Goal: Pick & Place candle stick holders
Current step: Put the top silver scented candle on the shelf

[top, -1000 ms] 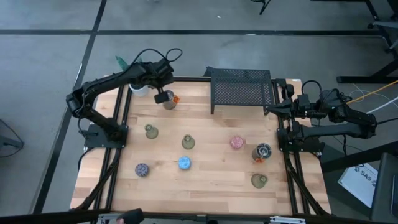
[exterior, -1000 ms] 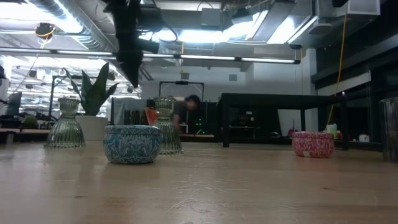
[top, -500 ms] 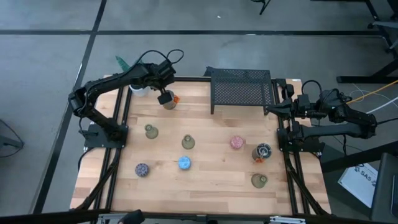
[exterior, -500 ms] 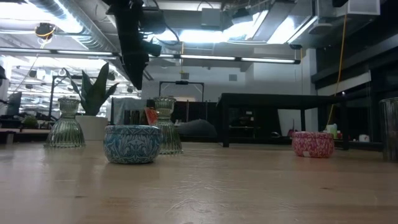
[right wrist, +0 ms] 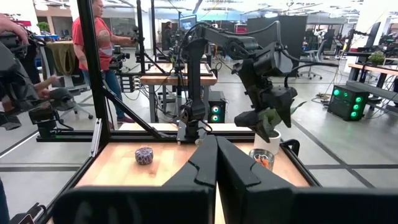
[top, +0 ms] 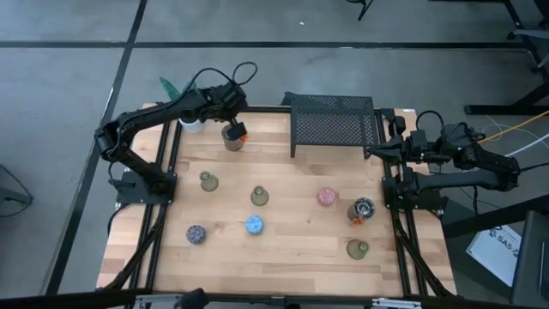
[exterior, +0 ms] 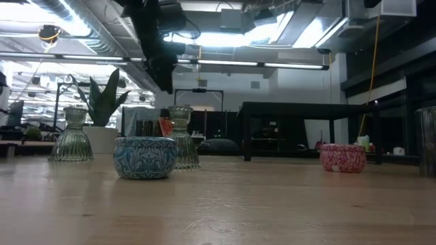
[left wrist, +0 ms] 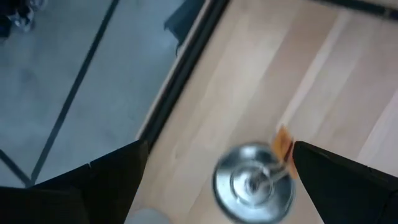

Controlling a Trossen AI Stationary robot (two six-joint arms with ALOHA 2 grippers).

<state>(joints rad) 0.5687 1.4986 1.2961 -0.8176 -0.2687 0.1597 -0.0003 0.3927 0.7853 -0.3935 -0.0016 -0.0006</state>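
Several small round candle stick holders stand upright on the wooden table [top: 283, 257]. They include an olive-green glass one [top: 259, 196], a blue one [top: 254, 225], a pink one [top: 326, 196], a purple-speckled one [top: 196, 233] and a silvery one [top: 362, 209]. My left gripper [top: 232, 130] hangs open above another silvery holder [left wrist: 254, 182] with an orange tag [left wrist: 283, 147] at the far left. Its fingers stand on either side of the holder, above it and clear of it. My right gripper [right wrist: 216, 168] is shut and level at the table's right edge, with nothing in it.
A black mesh rack [top: 333, 124] stands at the far edge, right of my left gripper. A potted plant in a white pot [exterior: 102, 139] sits at the far left corner. More olive-green holders [top: 207, 180] [top: 358, 249] stand near the left and right sides. People [right wrist: 99, 43] move in the room behind.
My left gripper has shifted a little toward the table's right edge, coming over the silvery holder at the far left, and its wrist has rolled somewhat. The holders have stayed where they were.
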